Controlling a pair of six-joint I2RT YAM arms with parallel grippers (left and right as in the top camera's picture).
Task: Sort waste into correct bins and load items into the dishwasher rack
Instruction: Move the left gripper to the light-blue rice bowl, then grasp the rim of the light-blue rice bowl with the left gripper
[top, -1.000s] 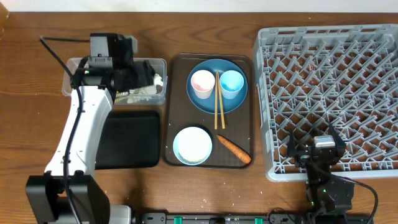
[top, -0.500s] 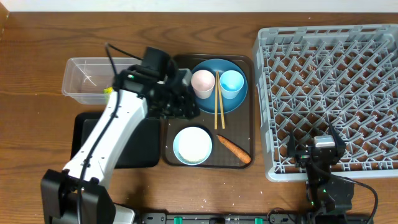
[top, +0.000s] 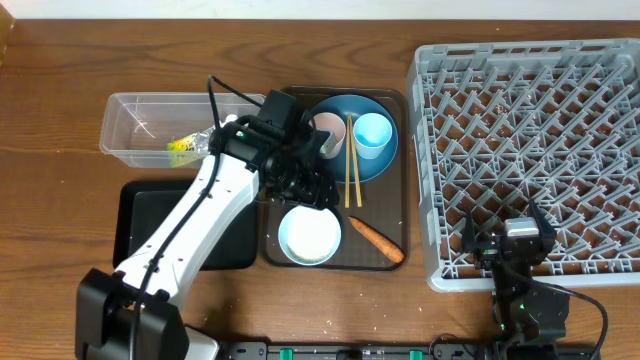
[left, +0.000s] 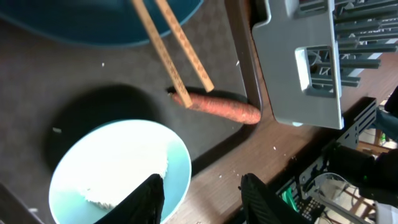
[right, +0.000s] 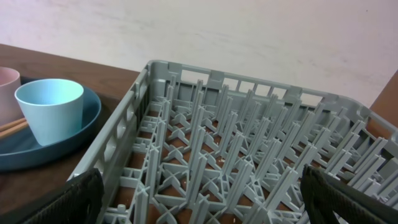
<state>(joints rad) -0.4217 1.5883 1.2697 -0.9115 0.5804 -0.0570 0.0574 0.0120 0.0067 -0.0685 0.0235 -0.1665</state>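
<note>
- The left arm is showing white shells, black joints and a thin black cable.
- The right arm is looking black throughout.

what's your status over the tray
Left gripper open, empty, above pale blue bowl rim. Right gripper open, at dishwasher rack. Carrot on brown tray, chopsticks close by.

Table: rack, tub, tray, serving tray

- grey dishwasher rack hogs most of the shot, lattice pegs sticking up
- light blue cup sits upright on the blue plate, just left of the rack
- sliver of white-pink cup and chopsticks at the left edge
- right gripper spread wide, a dark finger in each bottom corner
</note>
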